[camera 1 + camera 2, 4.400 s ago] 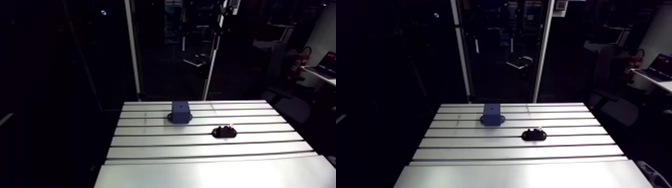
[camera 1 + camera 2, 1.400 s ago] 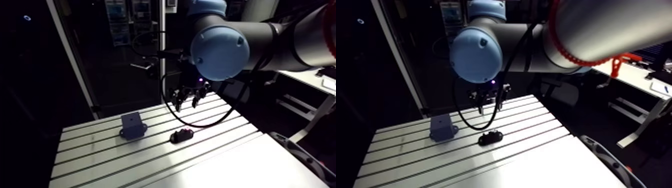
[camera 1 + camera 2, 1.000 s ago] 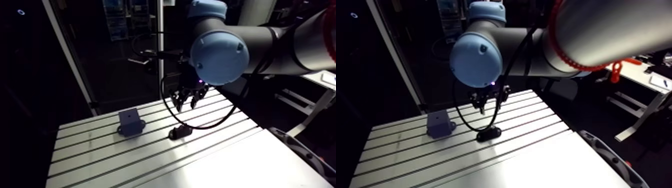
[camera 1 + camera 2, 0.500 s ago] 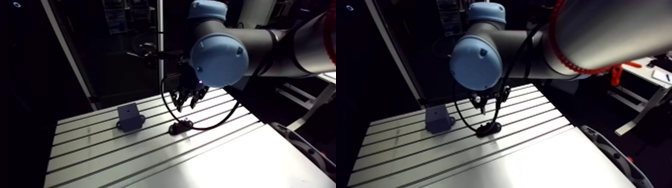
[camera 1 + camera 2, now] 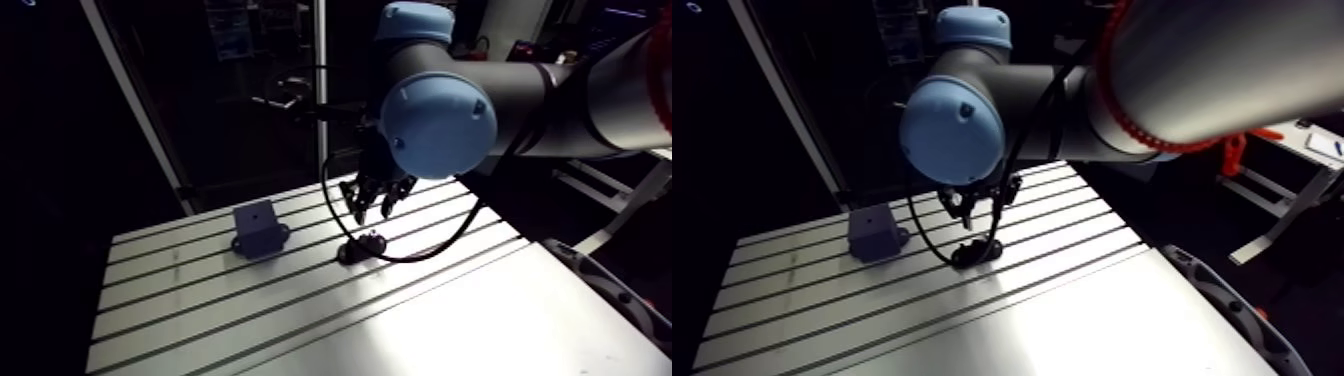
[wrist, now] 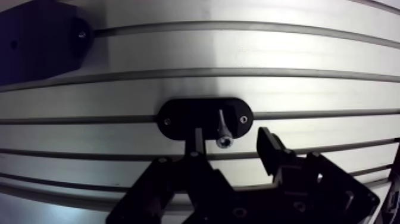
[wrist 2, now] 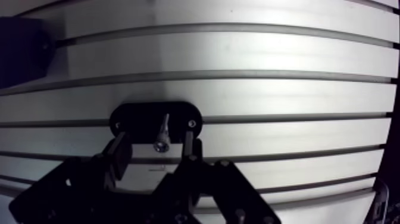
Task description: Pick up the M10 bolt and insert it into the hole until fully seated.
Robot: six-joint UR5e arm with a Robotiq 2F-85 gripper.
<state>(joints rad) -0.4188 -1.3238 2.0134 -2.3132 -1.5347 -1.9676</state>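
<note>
Gripper is hovering over the small silver M10 bolt, fingers spread wide, gripping nothing. Bolt is standing upright in the black oval plastic holder, head toward the gripper, lined up between the fingers. I'm reading it as nothing done yet: grasp, carry and insertion all pending. Slotted aluminium table is showing glare. Blue rectangular block, likely carrying the hole, is sitting well apart, so there's room for the descent.

One bolt stands in one black oval holder, which carries two small screws. One blue block sits left of centre in the arm view. One slotted tabletop. One tool, with two fingers.
</note>
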